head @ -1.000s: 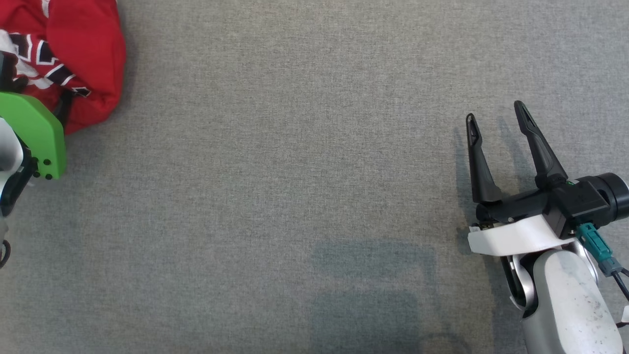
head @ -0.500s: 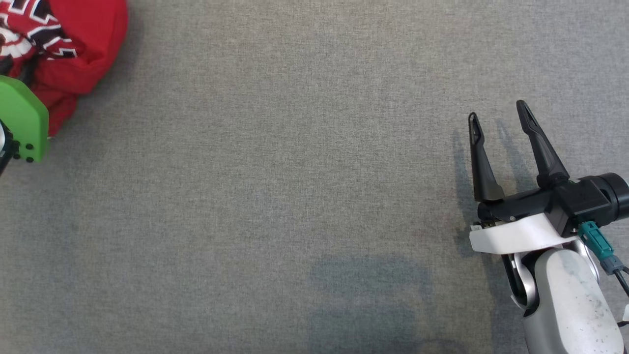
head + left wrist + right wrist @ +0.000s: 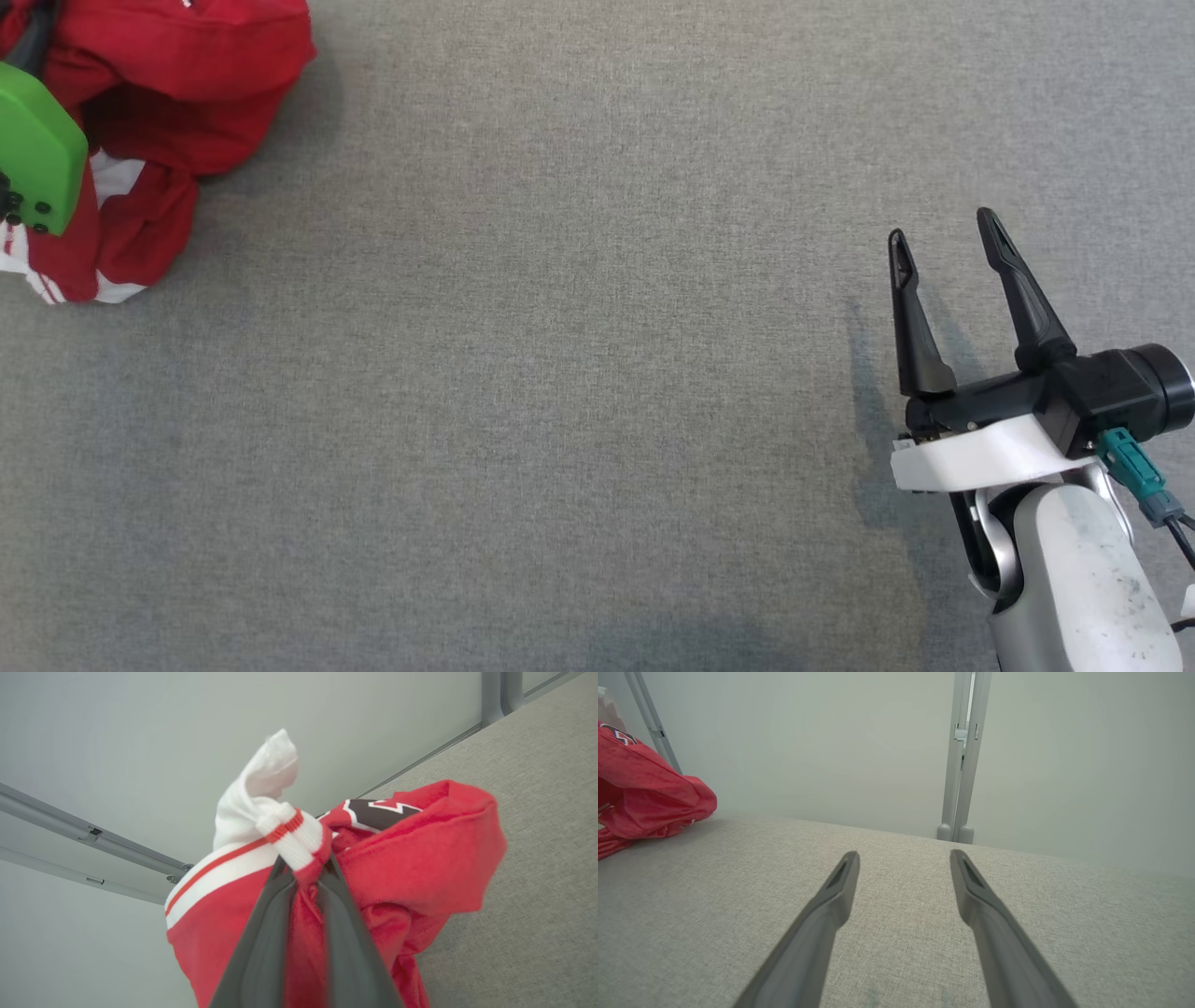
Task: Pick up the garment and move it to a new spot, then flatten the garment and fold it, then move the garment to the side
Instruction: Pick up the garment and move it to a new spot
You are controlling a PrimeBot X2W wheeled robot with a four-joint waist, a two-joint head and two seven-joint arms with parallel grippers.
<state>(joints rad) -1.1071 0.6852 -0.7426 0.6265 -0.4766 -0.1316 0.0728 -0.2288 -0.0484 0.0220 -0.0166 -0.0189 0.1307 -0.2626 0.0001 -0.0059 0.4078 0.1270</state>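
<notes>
Red cloth with white trim, the garment (image 3: 187, 84) lies bunched at the far left corner of the head view, on the grey woven table (image 3: 560, 373). A green plate (image 3: 37, 154) on the left wrist covers part of it there. In the left wrist view the left gripper (image 3: 306, 870) is clamped on the garment. Its two dark fingers (image 3: 261, 933) stand nearly together with a fold of red cloth pinched between them, and a white ribbed cuff (image 3: 299, 844) with a red stripe bulges just past the tips. The rest of the cloth hangs in loose folds around the fingers, showing a patch of black and white lettering. Whether the bundle hangs clear of the table cannot be told for certain. In the right wrist view its lower folds seem to rest on the surface.

At the lower right of the head view, well apart from the garment, the right gripper (image 3: 941, 226) has its fingers spread wide, with bare table between them. Behind the table stand a pale wall (image 3: 831, 742) and a grey metal post (image 3: 962, 765).
</notes>
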